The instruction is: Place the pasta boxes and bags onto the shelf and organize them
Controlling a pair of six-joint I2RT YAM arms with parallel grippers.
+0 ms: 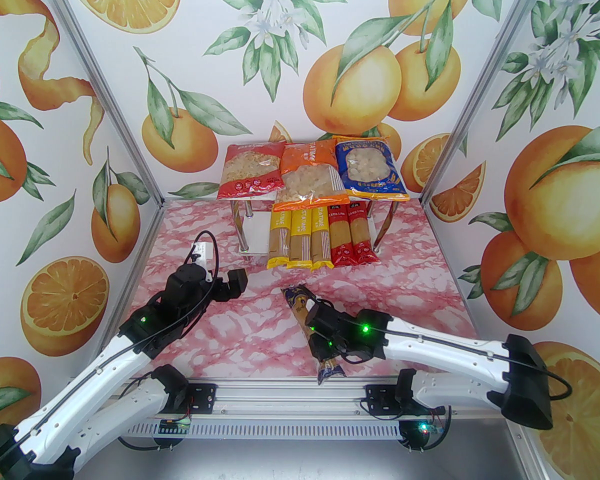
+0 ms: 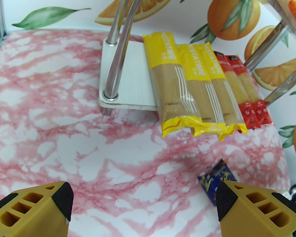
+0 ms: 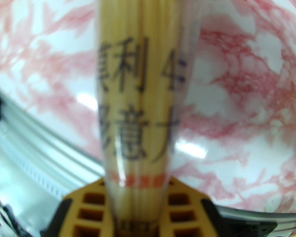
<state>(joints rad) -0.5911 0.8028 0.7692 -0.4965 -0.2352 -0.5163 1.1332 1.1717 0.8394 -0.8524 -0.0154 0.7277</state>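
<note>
Here, right gripper (image 3: pixel 138 199) clamped on dark blue-gold spaghetti pack (image 1: pixel 298 302), left gripper (image 2: pixel 144 201) agape; risk: long pack pivoting, snagging shelf (image 1: pixel 257 230).

robot test booth — orange-print walls (image 1: pixel 300 93)

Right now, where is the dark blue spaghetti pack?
In the top view the pack is over the table, front and centre, held by the right gripper, in front of the shelf.

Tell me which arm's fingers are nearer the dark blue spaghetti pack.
Right. The right fingers clamp the dark blue spaghetti pack mid-length; the left fingers hover open, apart, to its left.
</note>
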